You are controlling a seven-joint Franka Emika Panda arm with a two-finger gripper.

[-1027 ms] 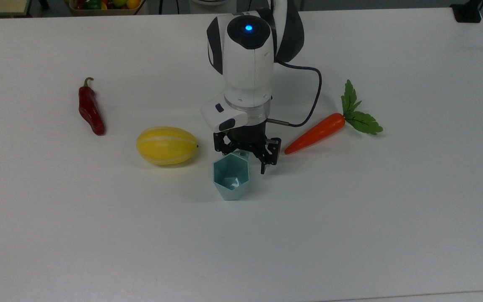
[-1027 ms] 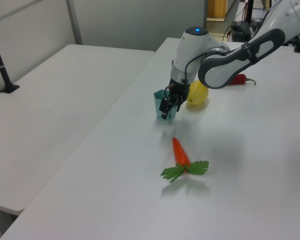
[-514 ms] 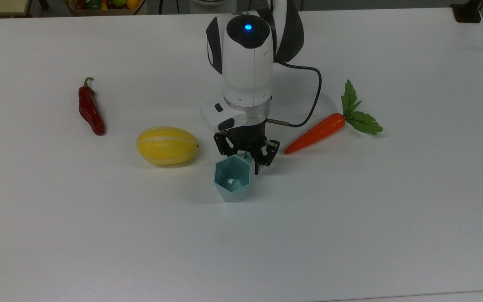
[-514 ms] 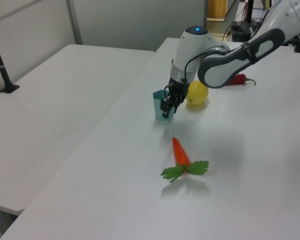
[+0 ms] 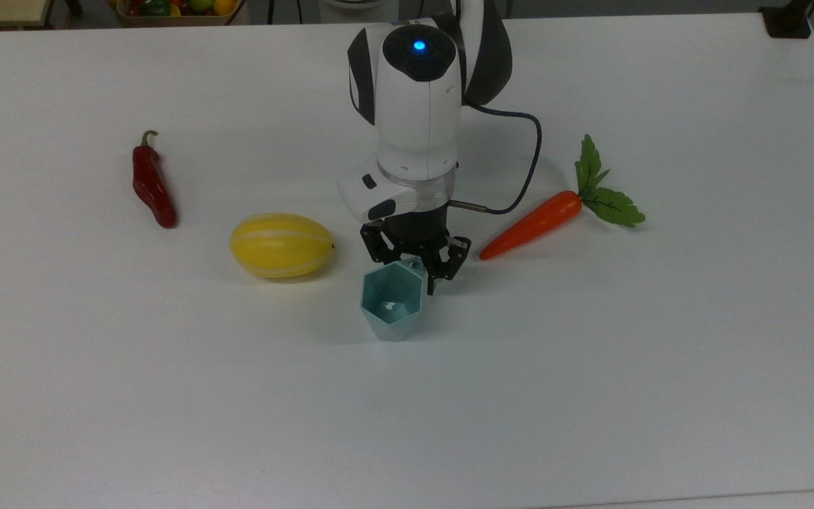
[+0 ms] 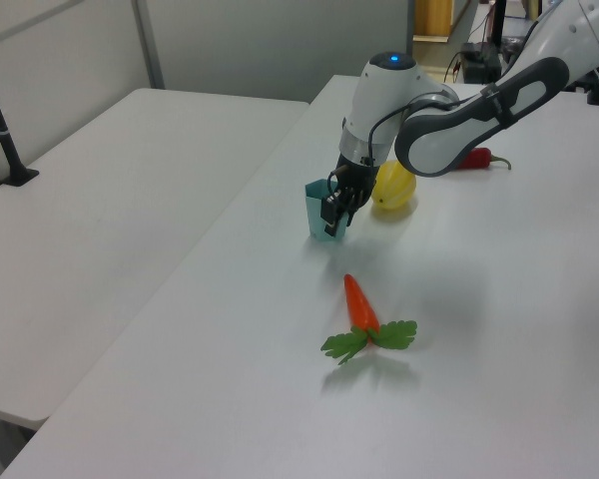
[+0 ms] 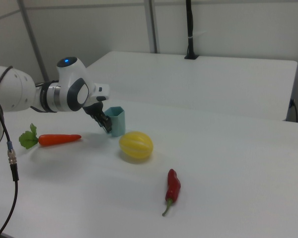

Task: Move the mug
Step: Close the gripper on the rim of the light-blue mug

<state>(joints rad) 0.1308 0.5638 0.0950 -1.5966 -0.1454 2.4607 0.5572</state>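
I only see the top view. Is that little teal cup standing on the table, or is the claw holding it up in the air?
Observer: In the right view the mug stands upright with its base on the table. No gap shows beneath it.
Operator: Where does the claw sit, seen from the side?
Observer: In the left view the gripper hangs low against the mug's side wall, on the left view's right of it, and its tips reach below the rim.
Operator: Is there anything past this table?
Observer: Yes. The right view shows a second white table behind it, with a black post rising from its far edge.
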